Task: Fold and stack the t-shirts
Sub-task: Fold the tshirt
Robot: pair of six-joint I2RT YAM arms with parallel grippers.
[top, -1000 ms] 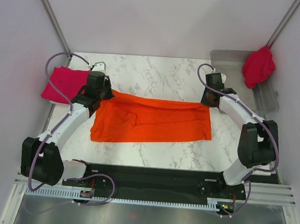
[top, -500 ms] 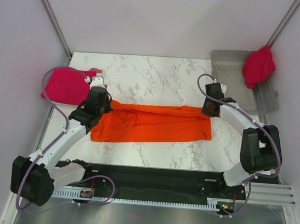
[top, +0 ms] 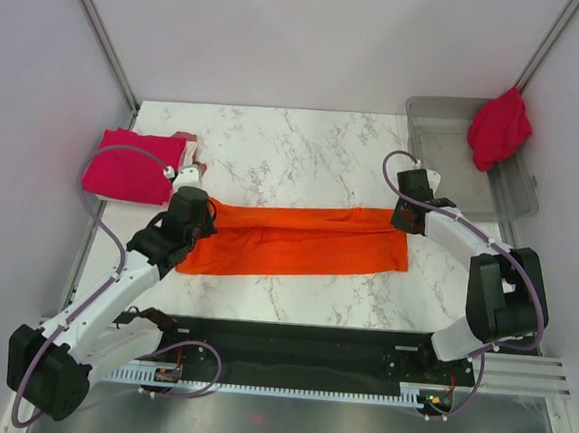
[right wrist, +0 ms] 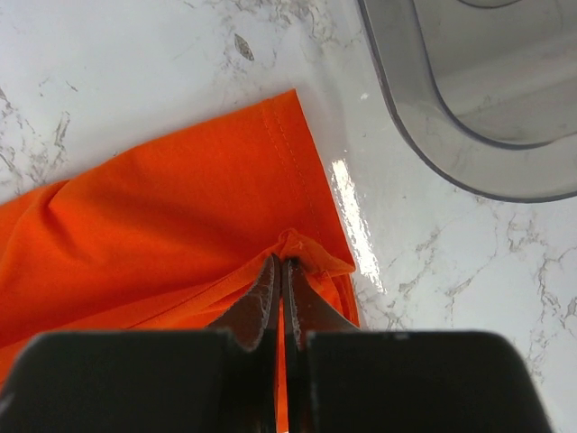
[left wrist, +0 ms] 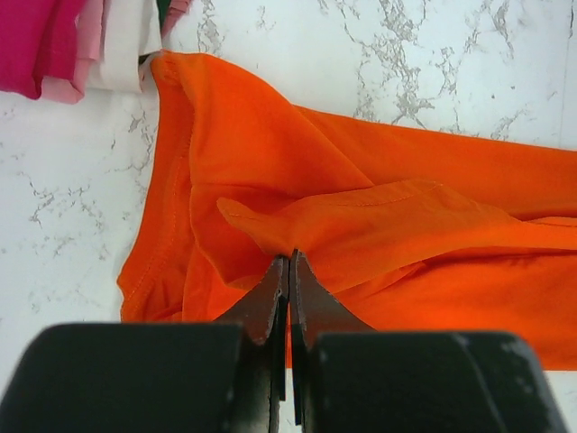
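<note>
The bright orange t-shirt (top: 298, 239) lies as a long folded band across the middle of the marble table. My left gripper (top: 192, 212) is shut on its left edge; in the left wrist view (left wrist: 288, 262) the jaws pinch a fold of orange cloth (left wrist: 379, 225). My right gripper (top: 406, 218) is shut on a fold at the shirt's right edge, as the right wrist view (right wrist: 282, 263) shows, with orange cloth (right wrist: 162, 225) under it. A folded crimson-magenta shirt (top: 133, 164) lies at the far left on pale pink and white cloth (left wrist: 126, 45). Another crimson shirt (top: 499, 128) hangs over the bin.
A clear grey plastic bin (top: 453, 154) stands at the far right, its rim (right wrist: 424, 135) close to my right gripper. Bare marble table (top: 295, 147) lies behind the orange shirt. The black base rail (top: 290, 342) runs along the near edge.
Both grippers have drawn the shirt's far edge toward the near side, folding it over itself. The orange band has become narrower. The left arm has swung nearer, uncovering the magenta stack.
</note>
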